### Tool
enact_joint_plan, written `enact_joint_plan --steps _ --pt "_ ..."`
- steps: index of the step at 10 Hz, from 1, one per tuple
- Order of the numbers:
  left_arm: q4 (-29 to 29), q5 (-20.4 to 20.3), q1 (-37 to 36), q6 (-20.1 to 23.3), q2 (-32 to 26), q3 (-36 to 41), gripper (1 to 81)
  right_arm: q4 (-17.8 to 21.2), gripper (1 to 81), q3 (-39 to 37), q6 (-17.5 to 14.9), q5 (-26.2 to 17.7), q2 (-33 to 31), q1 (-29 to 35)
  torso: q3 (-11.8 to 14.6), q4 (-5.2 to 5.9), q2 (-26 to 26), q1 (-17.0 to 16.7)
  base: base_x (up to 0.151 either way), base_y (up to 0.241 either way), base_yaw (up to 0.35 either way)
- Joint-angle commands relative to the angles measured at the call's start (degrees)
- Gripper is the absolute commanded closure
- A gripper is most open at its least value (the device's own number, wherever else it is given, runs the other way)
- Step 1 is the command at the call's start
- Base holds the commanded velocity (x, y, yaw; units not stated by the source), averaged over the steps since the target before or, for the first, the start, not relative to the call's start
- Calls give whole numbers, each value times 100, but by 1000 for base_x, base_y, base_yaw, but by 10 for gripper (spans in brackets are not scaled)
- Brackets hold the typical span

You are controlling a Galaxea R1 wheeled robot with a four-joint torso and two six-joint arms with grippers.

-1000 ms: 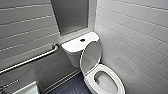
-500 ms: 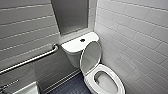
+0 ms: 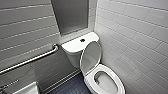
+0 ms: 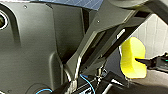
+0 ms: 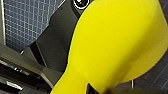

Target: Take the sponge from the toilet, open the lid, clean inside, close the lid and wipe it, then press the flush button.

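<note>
The white toilet (image 3: 75, 53) stands in the corner, and its lid (image 3: 90, 57) is raised and leaning back against the tank. The ring seat (image 3: 119, 83) lies down over the bowl. The small dark flush button (image 3: 82, 40) sits in the middle of the tank top. The yellow sponge (image 5: 117, 42) looms large in the right wrist view. In the left wrist view the sponge (image 4: 132, 56) is pinched by the dark fingers of my right gripper (image 4: 137, 60), which is shut on it. Nothing is in my left gripper, which is open.
A metal grab bar (image 3: 30, 60) runs along the grey tiled wall left of the toilet. A white basin (image 3: 27, 89) pokes in at the lower left. White tiled wall (image 3: 140, 37) stands close to the toilet's right. Dark tiled floor (image 3: 72, 86) lies before the tank.
</note>
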Motion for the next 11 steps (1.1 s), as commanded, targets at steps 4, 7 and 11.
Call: enact_joint_plan --steps 4,7,11 --pt "18 -2591 666 3 534 -2444 10 -443 811 1755 75 376 -1195 418 2 0 0 0 0 0 0" --pt "-61 -3084 912 -304 762 -3235 10 -381 811 2373 84 306 -1548 884 4 0 0 0 0 0 0" --pt "-395 -2231 1123 424 1061 -3367 10 -328 811 2839 163 -28 -1838 1517 4 0 0 0 0 0 0"
